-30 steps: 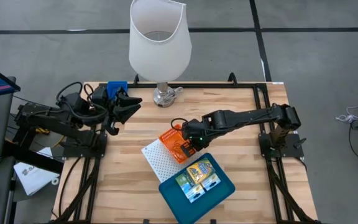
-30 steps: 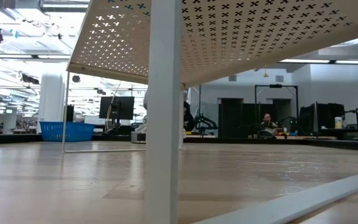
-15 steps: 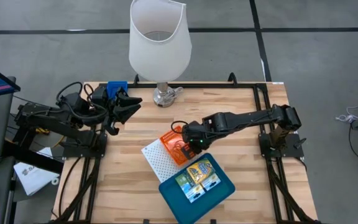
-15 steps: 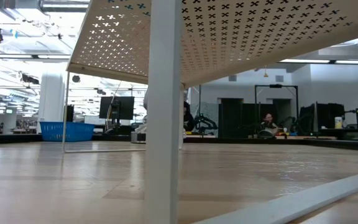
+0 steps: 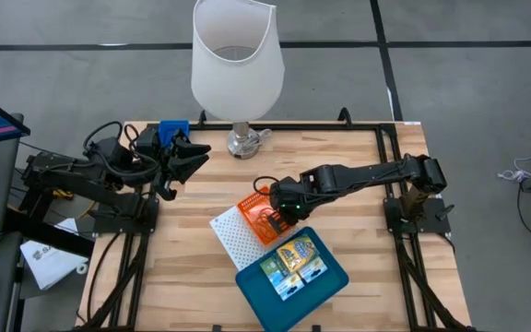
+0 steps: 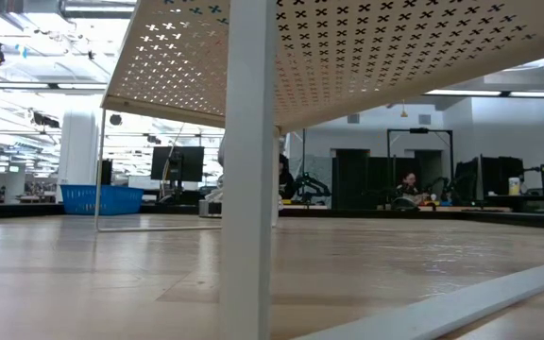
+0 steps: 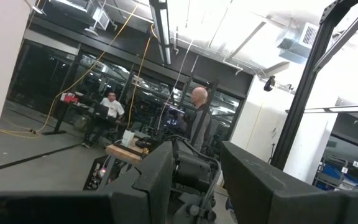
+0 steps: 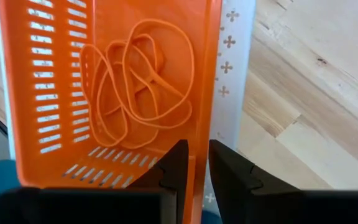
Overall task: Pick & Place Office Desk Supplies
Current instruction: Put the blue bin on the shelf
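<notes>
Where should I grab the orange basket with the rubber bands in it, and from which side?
Take the orange basket by its thin side wall, from above, one finger inside and one outside. The right gripper is already straddling that wall next to the white perforated panel. The solid floor lies flat and the rubber bands sit mid-basket, clear of the wall.

**Materials and finishes**

Table (image 5: 192, 258): pale planked wood, matt; orange basket (image 8: 55, 93): slotted glossy plastic holding thin rubber bands (image 8: 138, 87); white perforated rack (image 5: 233, 242): matt; teal tray (image 5: 325, 281): smooth plastic; lamp (image 5: 236, 60): smooth white shade, shiny metal base.
</notes>
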